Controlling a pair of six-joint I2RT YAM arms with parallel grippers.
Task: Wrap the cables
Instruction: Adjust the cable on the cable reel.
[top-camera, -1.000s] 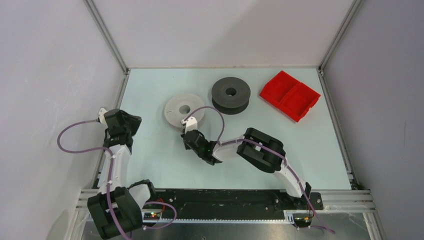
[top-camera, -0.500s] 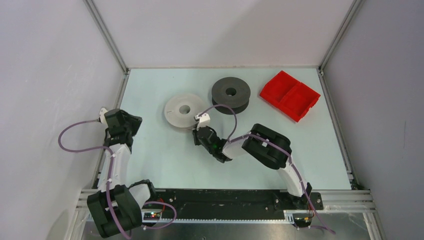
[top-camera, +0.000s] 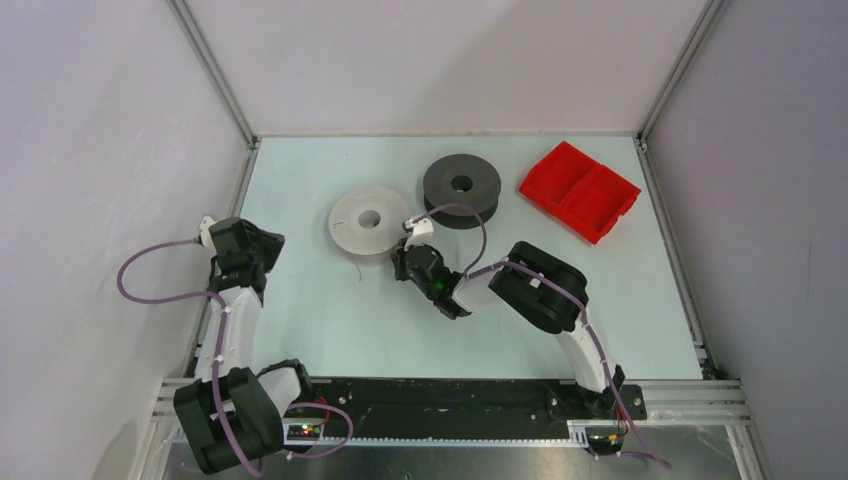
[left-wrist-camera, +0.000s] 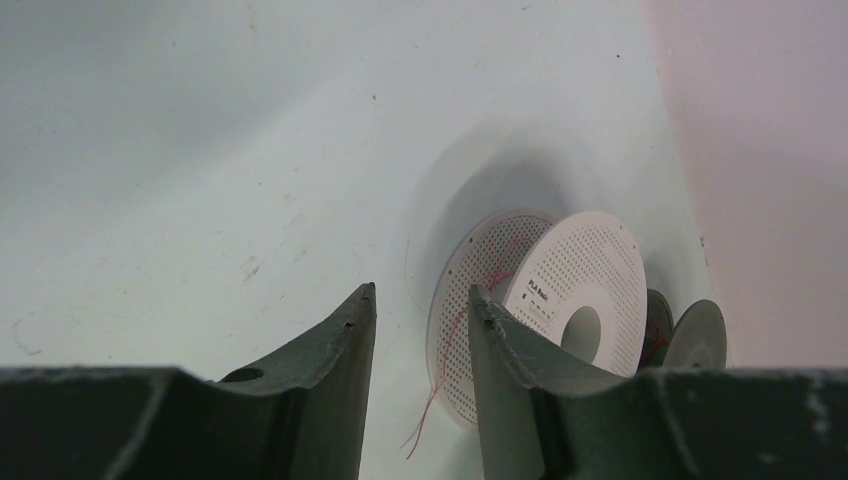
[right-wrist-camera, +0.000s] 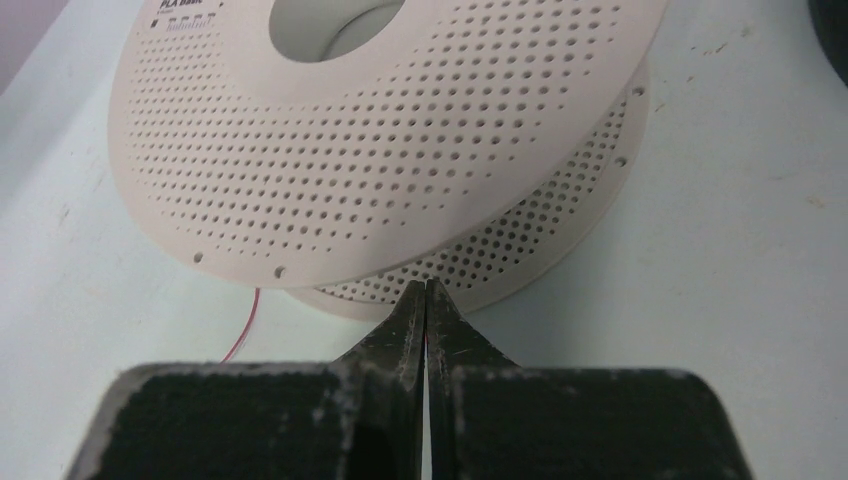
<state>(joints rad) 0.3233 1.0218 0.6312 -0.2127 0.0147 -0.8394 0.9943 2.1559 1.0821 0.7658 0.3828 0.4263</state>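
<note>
Right claw (right-wrist-camera: 426, 288) – fingers pressed flat together, no gap between them. Whether anything as thin as a thread is pinched there cannot be told. The tips sit at the near rim of the white spool (right-wrist-camera: 400, 130), where the upper flange overhangs the lower one; touching or just short of it, cannot tell.

White spool lies flat on the table (top-camera: 300, 320), hub hole up and flanges perforated, toward the middle-left of the surface. Dark grey spool (top-camera: 461, 190) lies flat just beyond and to the right of it, near but apart.

Cable (right-wrist-camera: 241, 328) – a very thin reddish strand. It comes out from between the white spool's flanges, over the lower one, and trails loose over the table toward the near edge. It lies to the left of the right claw, apart from the fingers, with bare table between them. In the top view the same loose end shows at the spool's near-left edge, while the claw is at its near-right edge.

Left claw (left-wrist-camera: 421, 295) – fingers apart, nothing between them. It hangs over the table's left edge, well apart from both spools and pointing toward them; its camera sees the strand dangling off the white spool.

Red tray (top-camera: 580, 191) sits at the far right, apart from everything.
</note>
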